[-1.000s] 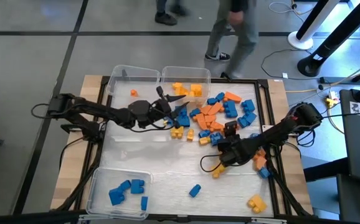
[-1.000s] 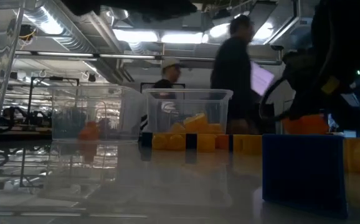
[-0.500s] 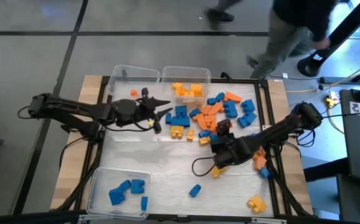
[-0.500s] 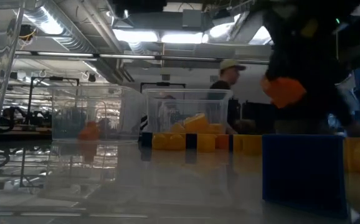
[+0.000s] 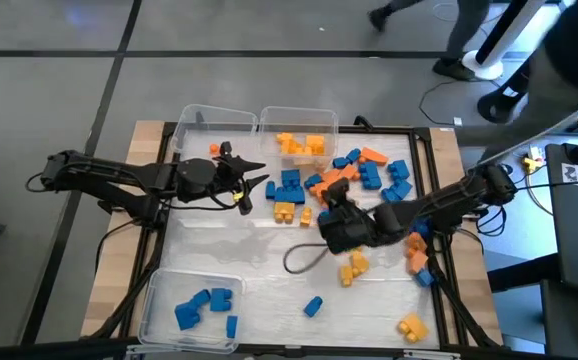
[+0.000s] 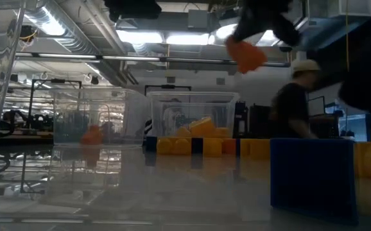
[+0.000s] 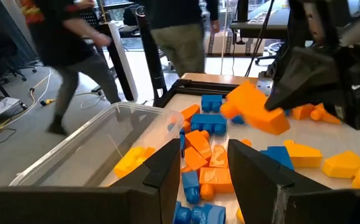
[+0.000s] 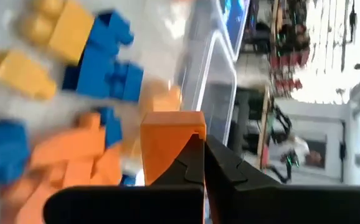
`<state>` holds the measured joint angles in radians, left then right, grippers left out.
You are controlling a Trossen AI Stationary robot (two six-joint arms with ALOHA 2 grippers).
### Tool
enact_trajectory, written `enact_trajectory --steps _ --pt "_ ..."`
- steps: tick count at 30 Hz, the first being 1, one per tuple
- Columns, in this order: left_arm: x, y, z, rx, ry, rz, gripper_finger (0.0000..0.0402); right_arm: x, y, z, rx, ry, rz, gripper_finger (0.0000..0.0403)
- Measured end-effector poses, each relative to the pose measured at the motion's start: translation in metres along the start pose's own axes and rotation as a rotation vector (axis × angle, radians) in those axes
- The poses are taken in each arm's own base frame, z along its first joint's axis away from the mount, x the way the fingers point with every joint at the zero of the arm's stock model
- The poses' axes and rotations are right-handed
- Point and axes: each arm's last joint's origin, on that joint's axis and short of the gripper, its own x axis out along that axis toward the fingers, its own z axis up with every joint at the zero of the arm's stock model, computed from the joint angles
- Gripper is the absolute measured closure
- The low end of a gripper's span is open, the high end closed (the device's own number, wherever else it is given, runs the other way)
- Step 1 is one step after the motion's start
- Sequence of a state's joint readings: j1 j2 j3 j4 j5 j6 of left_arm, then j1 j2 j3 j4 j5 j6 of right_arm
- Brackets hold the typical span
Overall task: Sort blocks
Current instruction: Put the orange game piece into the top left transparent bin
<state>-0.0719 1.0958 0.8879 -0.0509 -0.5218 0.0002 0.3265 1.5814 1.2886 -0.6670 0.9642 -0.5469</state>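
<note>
From above, my left gripper (image 5: 252,181) hangs over the table (image 5: 239,265) just in front of the two clear bins at the far edge. The left bin (image 5: 201,120) holds one orange block (image 5: 215,149); the right bin (image 5: 314,122) holds yellow blocks (image 5: 299,143). My right arm reaches in from the right edge, its gripper (image 5: 333,197) over the near side of the mixed pile of blue, orange and yellow blocks (image 5: 354,180). A third bin (image 5: 157,290) at the near left corner holds blue blocks (image 5: 202,306). A lone blue block (image 5: 313,306) and a yellow block (image 5: 410,326) lie apart near the front.
</note>
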Motion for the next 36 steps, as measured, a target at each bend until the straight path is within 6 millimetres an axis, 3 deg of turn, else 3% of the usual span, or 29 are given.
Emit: enact_trajectory --steps 6,12,15,20,24,32,36 --pt "-0.012 0.0 0.0 0.004 0.016 -0.025 0.0278 0.04 -0.043 0.007 0.062 -0.274 0.036 0.0402" --pt "-0.033 0.002 0.001 -0.037 0.039 -0.065 0.0278 0.082 -0.094 -0.007 0.24 -0.583 -0.041 0.0402" --pt "-0.039 0.001 0.002 -0.035 0.033 -0.085 0.0278 0.11 -0.108 -0.015 0.294 -0.716 -0.084 0.0402" --pt "-0.043 -0.002 0.002 -0.02 0.028 -0.105 0.0278 0.154 -0.114 -0.026 0.336 -0.843 -0.174 0.0402" --pt "-0.043 -0.002 0.002 0.005 0.025 -0.107 0.0278 0.19 -0.107 -0.029 0.381 -0.898 -0.216 0.0402" --pt "-0.043 -0.002 0.002 0.024 0.025 -0.106 0.0278 0.253 -0.098 -0.006 0.385 -0.94 -0.179 0.0402" --pt "-0.043 -0.002 0.001 0.028 0.032 -0.106 0.0278 0.269 -0.101 0.005 0.385 -0.939 -0.181 0.0402"
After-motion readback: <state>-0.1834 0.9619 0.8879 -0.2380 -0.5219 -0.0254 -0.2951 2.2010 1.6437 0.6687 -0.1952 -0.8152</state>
